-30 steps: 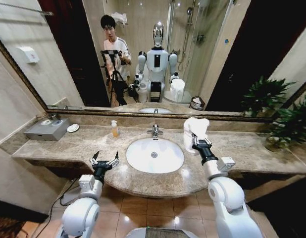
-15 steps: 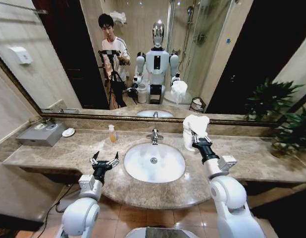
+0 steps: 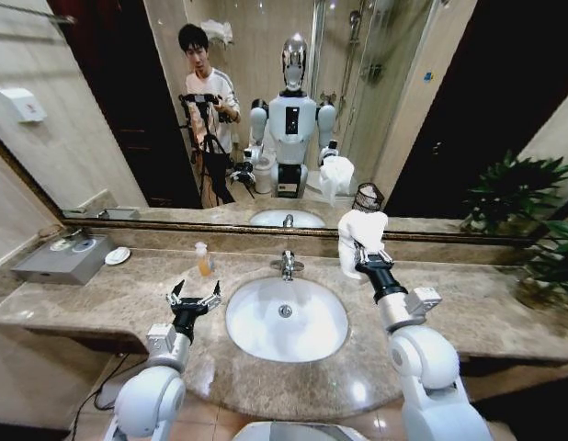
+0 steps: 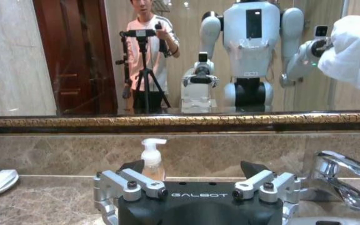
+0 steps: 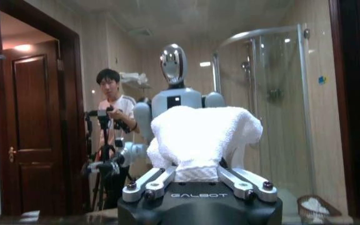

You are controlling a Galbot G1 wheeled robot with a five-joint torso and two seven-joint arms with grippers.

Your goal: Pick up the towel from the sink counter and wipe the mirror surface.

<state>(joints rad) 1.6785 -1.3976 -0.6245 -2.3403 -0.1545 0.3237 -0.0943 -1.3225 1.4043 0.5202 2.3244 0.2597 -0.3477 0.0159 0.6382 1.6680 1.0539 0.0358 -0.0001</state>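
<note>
A: Where are we w/ the towel [image 3: 362,234]?

B: We've got it. Right gripper [image 3: 365,260] is pinching the white terry bundle, cloth bunched above the fingers [image 5: 233,180], held up off the sink counter [image 3: 100,299] and facing the mirror surface [image 3: 100,110]. So pickup looks done; we're in the approach-to-glass step, wiping not yet begun as far as we can judge.

A: Left side?

B: Left gripper [image 3: 194,296] hovers over the counter's front edge, left of the basin [image 3: 286,319], fingers spread, nothing in them. Idle.

A: Next move needs what?

B: We'd say carry the towel fwd and up past the bronze-gold frame [image 3: 431,229], then press cloth flat to glass, not the metal fingers.

A: Room?

B: Faucet [image 3: 286,265] sits just left of and below the right gripper, soap bottle [image 3: 204,260] farther left, plant [image 3: 546,262] well off to the right. Above the frame it's open glass. Watch the frame ledge and backsplash on the way up.
</note>
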